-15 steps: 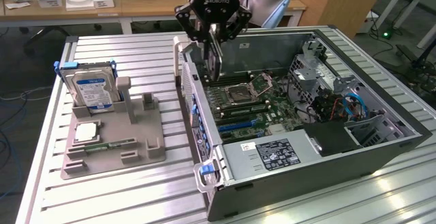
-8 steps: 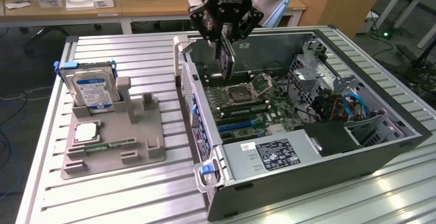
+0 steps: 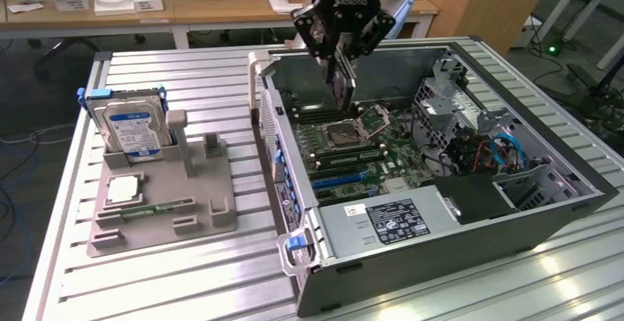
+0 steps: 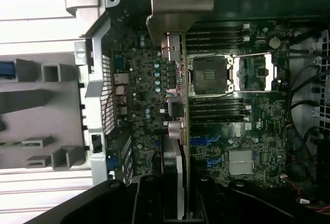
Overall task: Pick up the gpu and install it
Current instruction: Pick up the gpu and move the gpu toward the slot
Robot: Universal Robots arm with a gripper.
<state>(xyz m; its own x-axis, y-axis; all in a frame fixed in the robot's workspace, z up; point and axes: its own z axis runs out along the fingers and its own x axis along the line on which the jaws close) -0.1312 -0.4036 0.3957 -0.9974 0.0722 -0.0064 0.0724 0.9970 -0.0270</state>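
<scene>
- Your gripper (image 3: pixel 341 52) has its jaws partly closed, pinching the gpu (image 3: pixel 341 87) by its two faces.
- The card hangs edge-down inside the open computer case (image 3: pixel 285 153), above the motherboard (image 3: pixel 375 156).
- Watch the silver bracket: it could snag a case wall.
- Any tilt in the grip could drive the card's edge into the CPU socket (image 3: pixel 348 134).

Gpu (image 3: pixel 340 83): green circuit board, matt black cooler face. End bracket (image 4: pixel 172 4): bare silver metal, dull sheen.
Gripper (image 3: pixel 343 56): black, matt to slightly glossy.
Computer case (image 3: pixel 546 222): grey sheet metal, satin.
Motherboard (image 3: pixel 356 156): dark green board.
CPU socket frame (image 3: pixel 343 132): shiny metal.
Table (image 3: pixel 146 284): ribbed aluminium, reflective.
Holder tray (image 3: pixel 161 218): matt grey plastic.
Hard drive (image 3: pixel 134 132): silver metal, glossy blue label.
Desk (image 3: pixel 234 6): smooth light wood.
</scene>
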